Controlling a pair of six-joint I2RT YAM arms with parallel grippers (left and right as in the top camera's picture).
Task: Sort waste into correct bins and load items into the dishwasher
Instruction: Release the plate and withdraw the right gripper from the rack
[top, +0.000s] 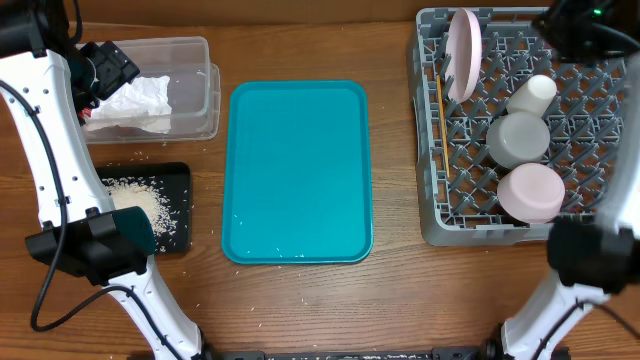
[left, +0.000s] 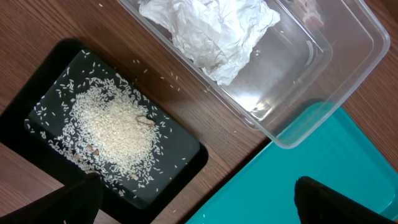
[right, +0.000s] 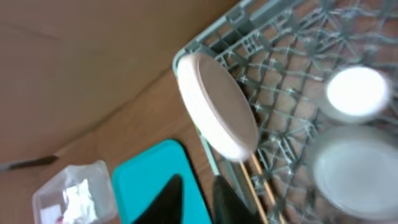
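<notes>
bare teal tray (top: 297, 170) — flat on brown wooden table (top: 390, 290)

Beneath my left gripper (left: 196, 180), the table (left: 193, 102) is brown wood with visible grain and a low sheen. Toward its left finger, the black tray (left: 180, 146) is smooth plastic with a dull finish. The rice grains (left: 112, 130) on it are matt white and granular. Ahead of the fingers, the clear tub (left: 348, 68) is transparent plastic, glossy, catching highlights. The napkin (left: 211, 34) inside is crumpled paper with soft matt creases. By the right finger, the teal tray (left: 311, 149) is smooth plastic with a slick shine.

Beyond my right gripper (right: 198, 180), the dish rack (right: 280, 56) is grey moulded plastic, matt. The plate (right: 217, 106) is smooth, pale pink; the view is blurred. The chopsticks (top: 441, 130) look like bare pale wood.
</notes>
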